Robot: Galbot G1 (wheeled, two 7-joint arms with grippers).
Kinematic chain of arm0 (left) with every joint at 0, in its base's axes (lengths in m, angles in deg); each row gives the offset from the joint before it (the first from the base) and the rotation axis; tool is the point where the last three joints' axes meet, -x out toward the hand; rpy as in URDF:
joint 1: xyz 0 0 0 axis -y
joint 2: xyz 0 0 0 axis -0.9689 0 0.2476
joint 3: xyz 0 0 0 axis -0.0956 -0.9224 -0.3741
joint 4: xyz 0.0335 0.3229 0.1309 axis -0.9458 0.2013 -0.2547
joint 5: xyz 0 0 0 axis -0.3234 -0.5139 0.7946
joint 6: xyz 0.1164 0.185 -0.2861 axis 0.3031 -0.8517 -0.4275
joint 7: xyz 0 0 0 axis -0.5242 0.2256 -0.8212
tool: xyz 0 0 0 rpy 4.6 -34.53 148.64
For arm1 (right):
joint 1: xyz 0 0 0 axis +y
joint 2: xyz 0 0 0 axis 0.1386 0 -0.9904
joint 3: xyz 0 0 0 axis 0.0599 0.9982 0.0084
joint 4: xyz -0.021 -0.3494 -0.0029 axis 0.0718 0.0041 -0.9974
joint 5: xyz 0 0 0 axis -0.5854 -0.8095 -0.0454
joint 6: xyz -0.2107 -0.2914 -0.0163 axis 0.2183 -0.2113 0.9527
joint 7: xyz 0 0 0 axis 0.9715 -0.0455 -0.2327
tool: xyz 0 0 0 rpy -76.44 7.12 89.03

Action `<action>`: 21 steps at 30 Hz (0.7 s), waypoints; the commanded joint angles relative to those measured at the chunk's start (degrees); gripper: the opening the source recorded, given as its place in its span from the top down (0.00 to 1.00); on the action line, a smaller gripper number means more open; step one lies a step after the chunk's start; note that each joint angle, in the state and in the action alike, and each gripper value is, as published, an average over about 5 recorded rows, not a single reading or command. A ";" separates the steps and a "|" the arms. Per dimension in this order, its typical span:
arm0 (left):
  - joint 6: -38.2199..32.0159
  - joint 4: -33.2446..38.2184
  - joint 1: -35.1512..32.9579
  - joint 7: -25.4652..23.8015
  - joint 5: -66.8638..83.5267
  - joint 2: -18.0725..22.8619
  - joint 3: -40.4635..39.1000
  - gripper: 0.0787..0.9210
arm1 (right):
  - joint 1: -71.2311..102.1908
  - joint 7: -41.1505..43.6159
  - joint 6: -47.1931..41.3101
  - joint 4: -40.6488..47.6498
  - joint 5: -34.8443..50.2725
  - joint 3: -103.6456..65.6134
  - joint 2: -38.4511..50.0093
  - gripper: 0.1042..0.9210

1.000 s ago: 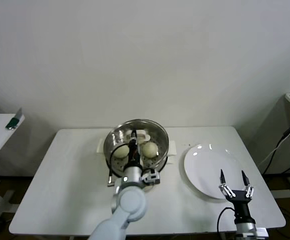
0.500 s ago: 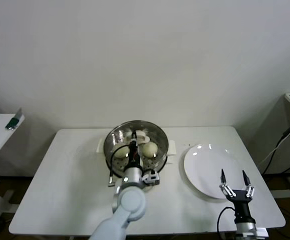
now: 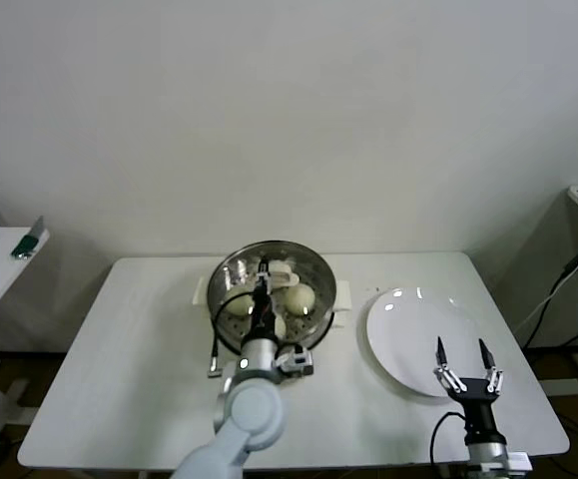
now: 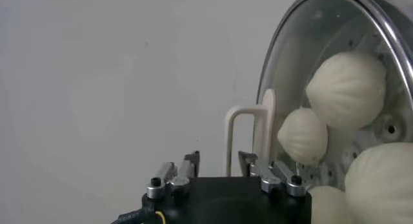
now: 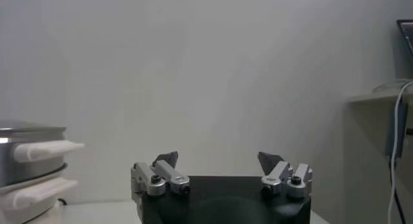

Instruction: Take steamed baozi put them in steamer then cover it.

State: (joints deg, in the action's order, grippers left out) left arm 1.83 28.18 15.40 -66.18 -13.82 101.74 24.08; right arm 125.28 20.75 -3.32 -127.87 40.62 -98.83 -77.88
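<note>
Cover (image 4: 335,83) sits flat on steamer (image 3: 313,274), its bar handle (image 4: 248,138) between left gripper (image 3: 261,284) fingers, apart. Right gripper (image 3: 464,364) fingers spread near plate (image 3: 408,319) edge; you've open table (image 3: 129,359) on the robot's left.

baozi (image 3: 298,297) in steamer (image 3: 320,271), plate (image 3: 408,329) right

right gripper (image 5: 219,162) spread wide, steamer (image 5: 29,164) aside

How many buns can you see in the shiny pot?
4, seen through the cover in the left wrist view: one big bun far in the steamer, a smaller one beside the handle, two nearest the camera. None on the plate.
</note>
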 commanded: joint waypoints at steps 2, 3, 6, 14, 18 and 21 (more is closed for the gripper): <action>-0.50 11.30 -2.94 1.37 8.35 -4.32 -0.13 0.46 | -0.01 1.00 -1.94 -0.23 0.33 0.33 0.27 0.12; -0.73 12.20 -3.62 2.43 9.30 -4.84 0.07 0.43 | -0.02 1.06 -2.67 -0.33 0.55 0.40 0.29 0.12; -2.73 14.96 -6.22 6.19 13.86 -6.62 1.83 0.32 | 0.21 -0.58 -4.52 -1.03 1.71 0.82 0.35 0.12; -18.95 18.07 -14.49 22.16 52.17 -10.82 19.64 0.12 | 1.63 -3.32 -5.92 -2.31 0.68 1.45 1.39 0.12; -30.01 16.25 -19.90 22.74 73.56 -10.91 33.55 0.12 | 1.64 -3.11 -5.12 -2.35 0.36 1.01 1.22 0.12; -36.08 13.42 -24.61 20.75 86.93 -12.30 41.79 0.12 | 1.73 -2.54 -4.20 -2.30 0.33 1.00 1.26 0.12</action>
State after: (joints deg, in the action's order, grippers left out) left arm -12.06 41.95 3.66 -52.09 21.90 93.32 38.72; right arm 126.62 19.04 -7.50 -129.69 41.50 -97.94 -76.89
